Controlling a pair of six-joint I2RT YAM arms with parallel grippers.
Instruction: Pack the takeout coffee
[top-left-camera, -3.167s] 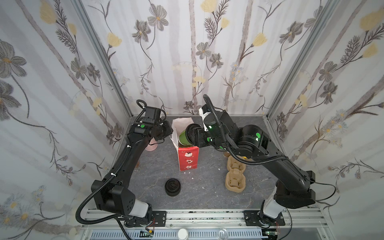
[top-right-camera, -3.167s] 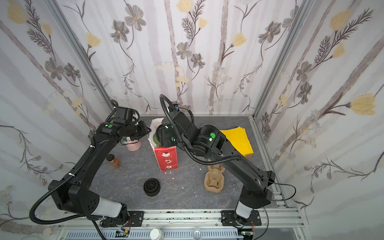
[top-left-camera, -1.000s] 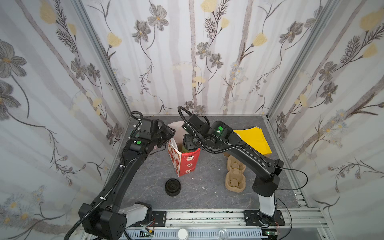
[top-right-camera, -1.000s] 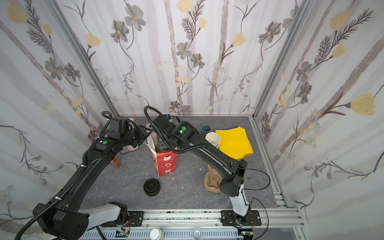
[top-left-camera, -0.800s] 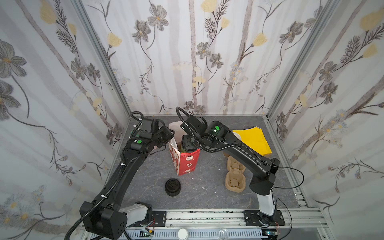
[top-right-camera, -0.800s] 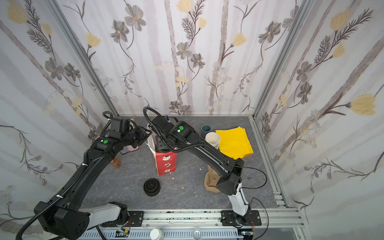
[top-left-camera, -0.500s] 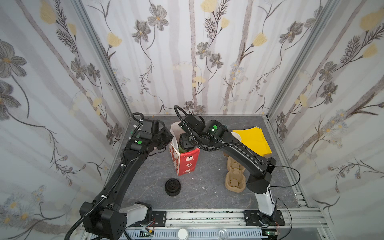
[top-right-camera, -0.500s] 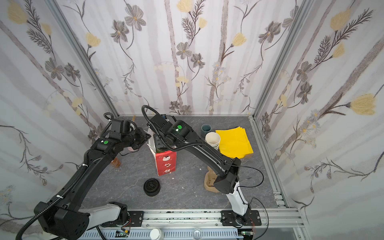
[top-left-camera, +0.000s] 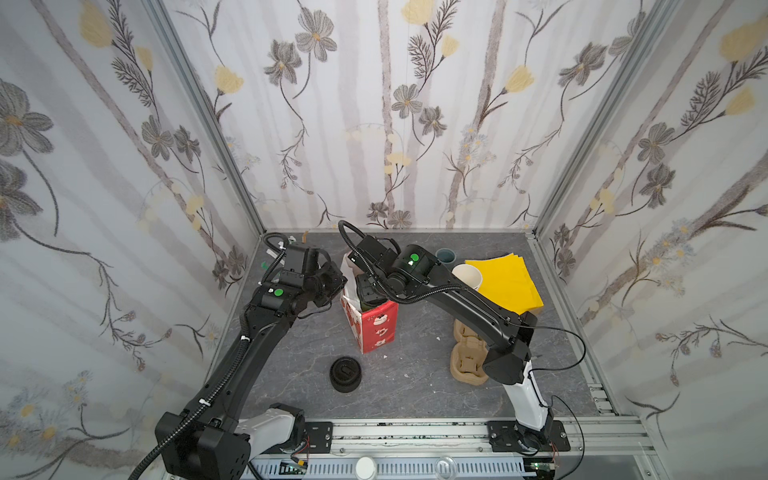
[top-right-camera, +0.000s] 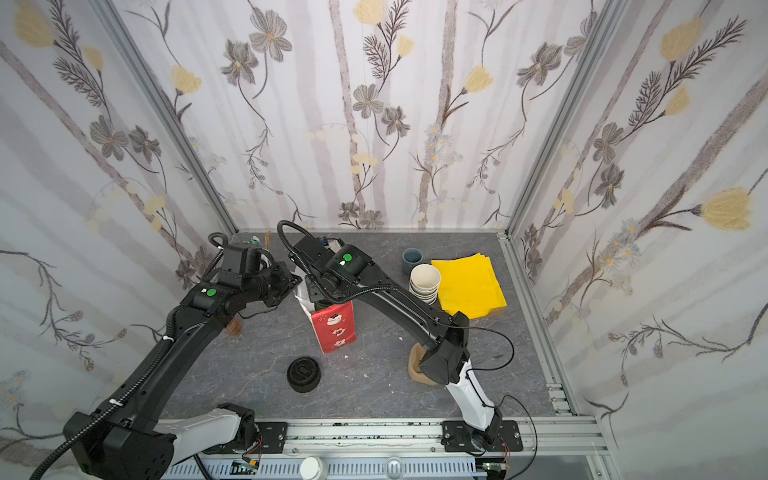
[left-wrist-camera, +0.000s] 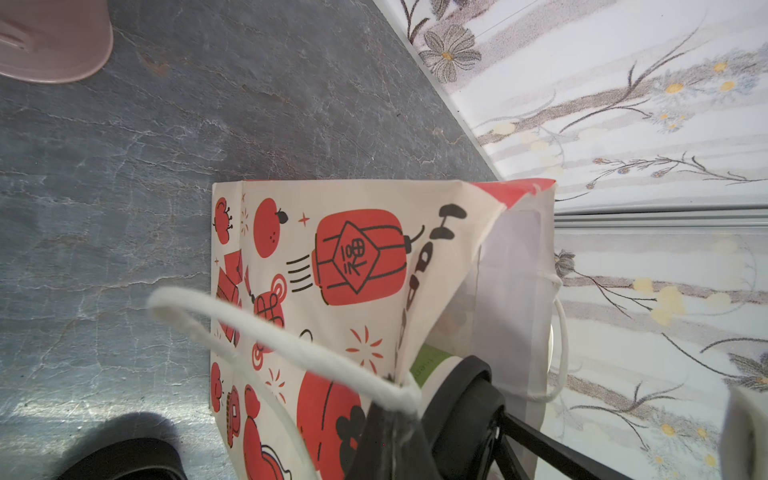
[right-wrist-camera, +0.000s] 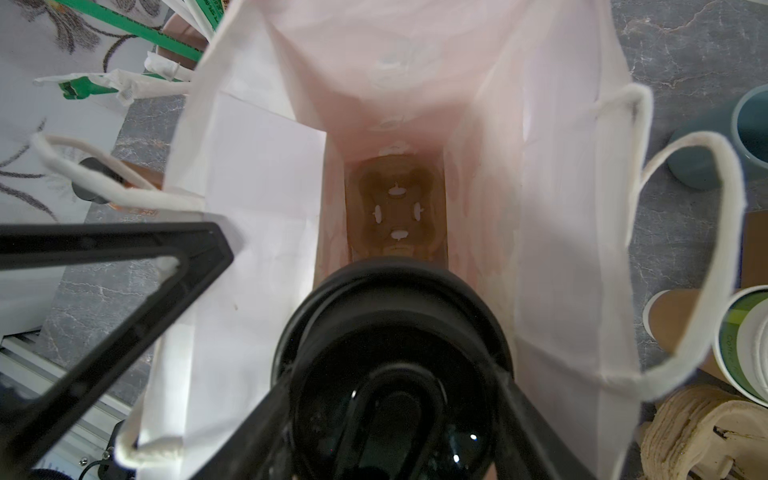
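The takeout coffee (right-wrist-camera: 395, 291), clasped by the right gripper (right-wrist-camera: 392, 386), was held within the paper bag (top-left-camera: 374, 328) mouth; a brown carrier (right-wrist-camera: 397, 208) lay on the bag floor. The left gripper (left-wrist-camera: 386, 432) was pinched on the bag rim.

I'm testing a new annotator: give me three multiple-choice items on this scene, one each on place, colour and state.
1. Where is the black-lidded paper cup? A on the table; B in the red-and-white paper bag's open mouth; C atop the lidless cups.
2. What colour is the flat paper stack at right rear? A yellow; B blue; C pink.
3. The left gripper is: A wide open; B shut on the bag's rim; C unseen.
B: its lid sits between the bag's walls. A: plain in both top views. B: its wrist view shows the pinch.
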